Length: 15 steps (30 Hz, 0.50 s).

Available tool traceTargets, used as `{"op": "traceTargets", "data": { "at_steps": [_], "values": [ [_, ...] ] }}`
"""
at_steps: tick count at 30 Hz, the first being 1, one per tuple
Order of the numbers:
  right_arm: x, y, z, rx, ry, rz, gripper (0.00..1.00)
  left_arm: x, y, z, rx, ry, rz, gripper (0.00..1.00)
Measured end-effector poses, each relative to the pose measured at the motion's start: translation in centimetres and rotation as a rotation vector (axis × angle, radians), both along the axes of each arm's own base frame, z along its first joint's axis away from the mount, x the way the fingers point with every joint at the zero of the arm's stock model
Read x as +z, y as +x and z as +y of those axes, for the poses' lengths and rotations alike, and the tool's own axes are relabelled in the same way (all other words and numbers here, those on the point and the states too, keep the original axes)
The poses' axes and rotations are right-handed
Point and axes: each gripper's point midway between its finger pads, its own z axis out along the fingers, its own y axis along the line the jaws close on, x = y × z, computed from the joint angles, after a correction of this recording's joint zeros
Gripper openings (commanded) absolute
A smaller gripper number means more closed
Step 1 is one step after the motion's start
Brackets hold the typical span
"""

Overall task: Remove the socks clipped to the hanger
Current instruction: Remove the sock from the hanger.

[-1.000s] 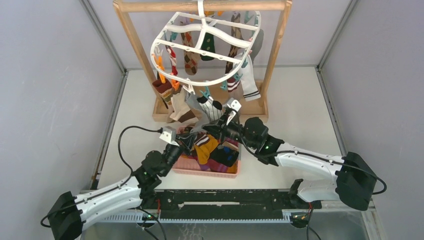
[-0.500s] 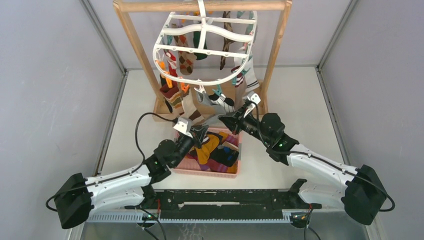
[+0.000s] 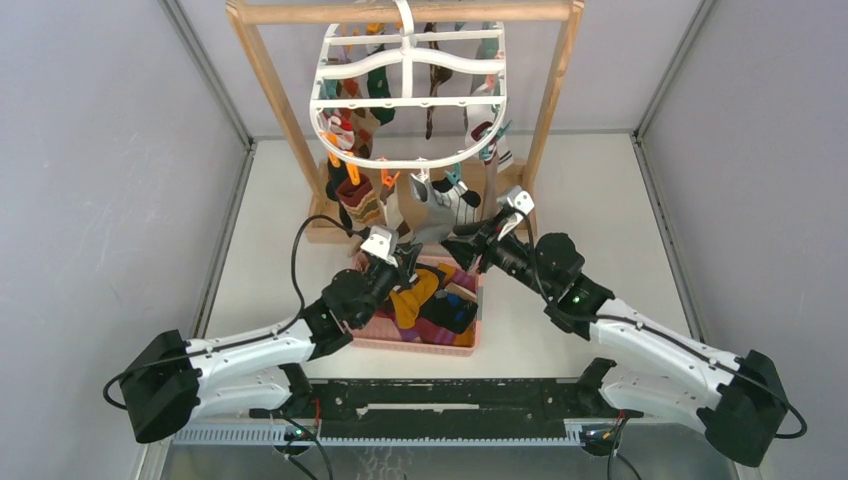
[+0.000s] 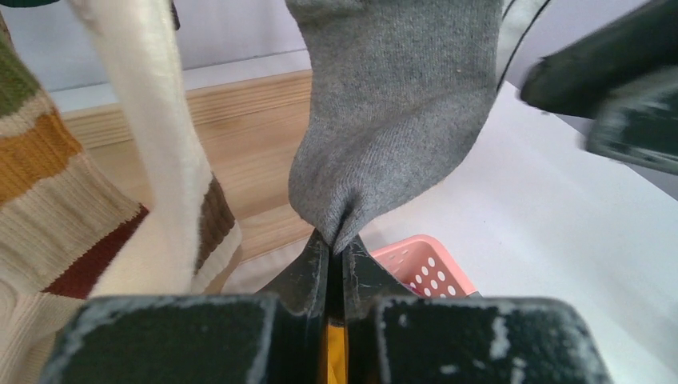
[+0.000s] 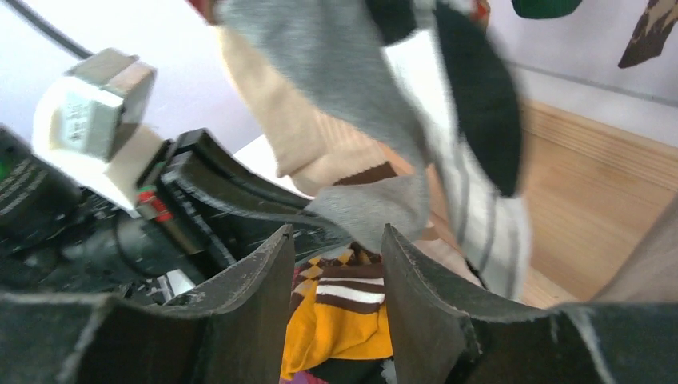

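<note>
The socks (image 3: pixel 362 200) hang in a cluster from the clips (image 3: pixel 452 176) of the white hanger (image 3: pixel 408 72). The hanger is hooked on the wooden frame stand (image 3: pixel 400 12) at the far side of the table. More socks lie in the pink basket (image 4: pixel 424 268) below.

We judge the step in hand to be the removal of one grey sock (image 4: pixel 392 120). The left gripper (image 4: pixel 334 244) is closed tight on the toe of this sock, with a fold of fabric pinched between its fingers. The right gripper (image 5: pixel 336 236) stands about half open just beside it. Its jaws are apart beside the same sock and hold nothing.

The next move calls for a steady downward pull with the left arm, away from the hanger, until the clip lets go. We cannot tell which clip holds the cuff. The sock then goes over the basket for release. The neighbouring striped socks hang touching the grey one, so we keep the pull straight to avoid dragging them along or swinging the hanger.
</note>
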Motion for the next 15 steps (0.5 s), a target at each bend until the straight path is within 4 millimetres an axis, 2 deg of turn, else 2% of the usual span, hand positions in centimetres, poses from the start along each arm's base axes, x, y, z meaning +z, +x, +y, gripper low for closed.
{"op": "traceTargets", "data": {
  "at_steps": [4,7,8,11,13,15],
  "values": [
    [1.4,-2.3,0.4,0.012,-0.004,-0.054,0.57,-0.1,0.1,0.0,0.006,0.009,-0.002,0.03],
    [2.2,-3.5,0.6,0.010,-0.004,-0.090,0.76,-0.1,0.0,-0.1,0.005,0.010,-0.003,0.03],
    [2.4,-3.7,0.6,0.004,-0.008,-0.105,0.78,-0.1,0.0,-0.1,0.005,0.012,-0.003,0.03],
    [2.7,-3.9,0.5,-0.023,-0.019,-0.133,0.92,-0.1,-0.3,-0.2,0.003,0.018,-0.006,0.03],
    [2.7,-3.6,0.3,-0.047,-0.033,-0.146,0.96,0.0,-0.6,-0.3,-0.001,0.022,-0.010,0.03],
    [2.6,-3.1,0.1,-0.072,-0.044,-0.156,0.97,0.2,-0.9,-0.5,-0.007,0.022,-0.014,0.03]
  ]
}}
